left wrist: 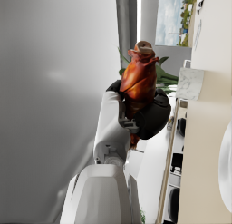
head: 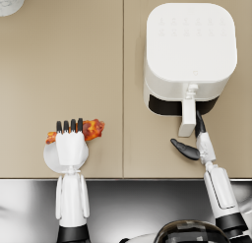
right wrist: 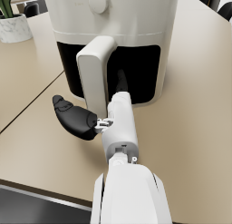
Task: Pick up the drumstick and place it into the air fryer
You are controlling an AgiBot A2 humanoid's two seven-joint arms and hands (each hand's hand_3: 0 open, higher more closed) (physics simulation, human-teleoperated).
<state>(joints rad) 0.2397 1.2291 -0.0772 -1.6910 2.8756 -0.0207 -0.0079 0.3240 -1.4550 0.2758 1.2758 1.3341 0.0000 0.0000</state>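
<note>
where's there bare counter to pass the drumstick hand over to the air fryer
Bare counter runs between the left hand, gripping the drumstick above the white plate, and the air fryer. It is crowded at the fryer's front, where the right hand is at the drawer handle.

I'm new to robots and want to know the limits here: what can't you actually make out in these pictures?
- Plate, head view: mostly covered by the left hand.
- Drumstick: its middle is hidden by the hand's grip in the left wrist view.
- Air fryer drawer: shut, inside not visible.
- Pot, head view: cut off by the corner.
</note>
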